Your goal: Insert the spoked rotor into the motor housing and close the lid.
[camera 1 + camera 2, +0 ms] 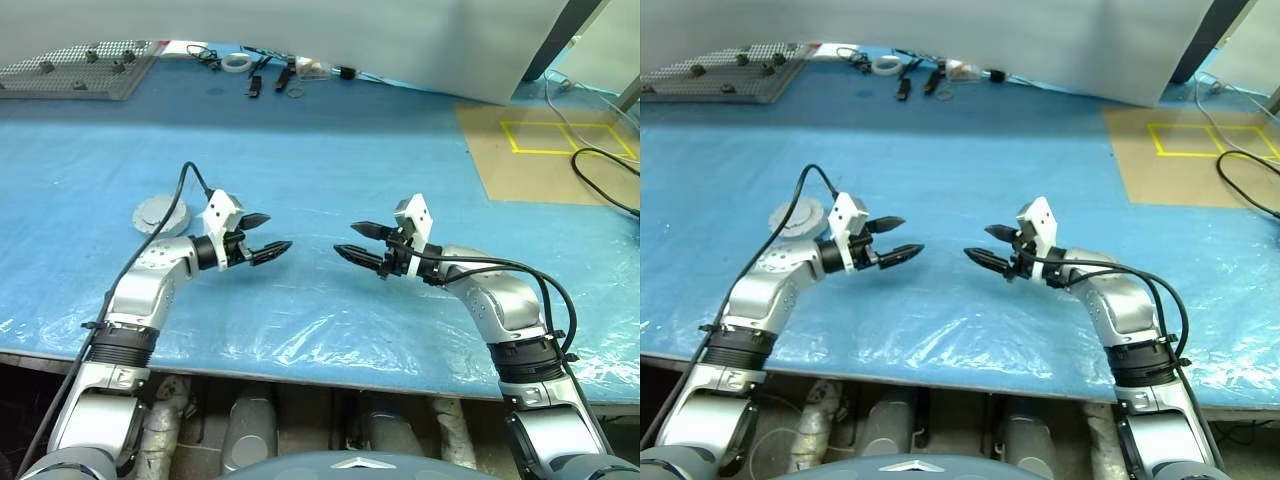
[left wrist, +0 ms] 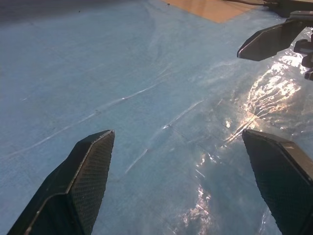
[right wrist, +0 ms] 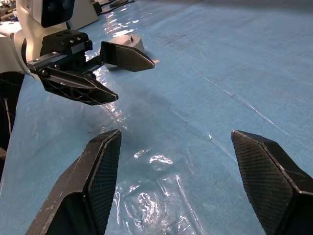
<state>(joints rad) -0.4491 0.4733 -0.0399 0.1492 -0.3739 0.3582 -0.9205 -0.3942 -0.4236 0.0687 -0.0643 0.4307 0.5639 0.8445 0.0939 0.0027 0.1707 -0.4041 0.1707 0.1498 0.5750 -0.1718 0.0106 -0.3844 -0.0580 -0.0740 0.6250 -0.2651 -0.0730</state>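
Note:
A shallow round grey metal piece (image 1: pixel 160 215) lies on the blue table, just left of and behind my left forearm. Its top face is grey with a small raised knob, and its low side wall (image 3: pixel 128 42) shows in the right wrist view. I cannot tell whether the lid lies on the motor housing there. The spoked rotor is out of view. My left gripper (image 1: pixel 278 232) and right gripper (image 1: pixel 345 238) hover over the table's middle. Their tips point at each other a short gap apart, and both are open and empty.
A perforated metal board (image 1: pixel 75 68) lies at the back left. A tape roll (image 1: pixel 236 62) and small tools (image 1: pixel 290 75) are at the back centre. A brown sheet with a yellow square (image 1: pixel 545 150) and a black cable (image 1: pixel 600 175) lie at the right. Crinkled clear plastic (image 1: pixel 300 330) covers the near table edge.

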